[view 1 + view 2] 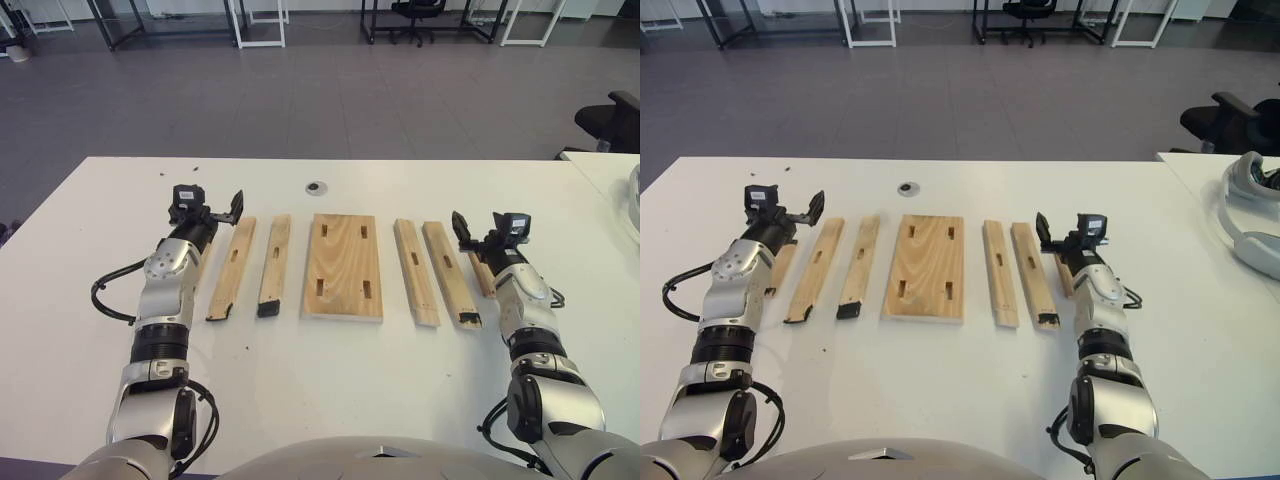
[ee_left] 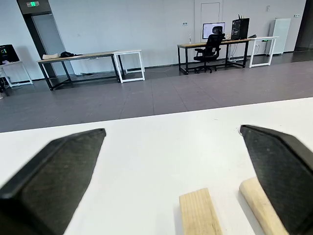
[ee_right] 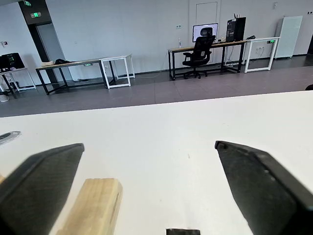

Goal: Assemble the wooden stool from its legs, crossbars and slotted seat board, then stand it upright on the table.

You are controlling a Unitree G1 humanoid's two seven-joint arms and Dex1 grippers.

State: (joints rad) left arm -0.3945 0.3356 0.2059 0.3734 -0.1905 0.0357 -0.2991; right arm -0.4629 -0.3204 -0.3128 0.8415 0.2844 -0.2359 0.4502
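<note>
Left gripper (image 1: pixel 212 212) is low over the far-left end of the parts row with its jaws spread wide, holding nothing. In the left wrist view its fingers (image 2: pixel 54 181) frame two wooden ends on the table.

A short crossbar (image 1: pixel 785 262) lies partly under the left arm. Just right of it are two long legs (image 1: pixel 232 268) (image 1: pixel 274 265), flat and roughly parallel, with black tips at their near ends.

Slotted seat board (image 1: pixel 345 265) lies flat mid-table (image 1: pixel 300 400), four slots facing up, apart from the legs on both sides. A round grommet (image 1: pixel 318 187) sits in the tabletop beyond it.

Two more legs (image 1: pixel 415 272) (image 1: pixel 451 274) lie right of the board. Another short crossbar (image 1: pixel 483 275) lies against the right arm.

Right gripper (image 1: pixel 482 240) is low over the far end of that crossbar, jaws wide apart, gripping nothing. Nothing is assembled yet.
</note>
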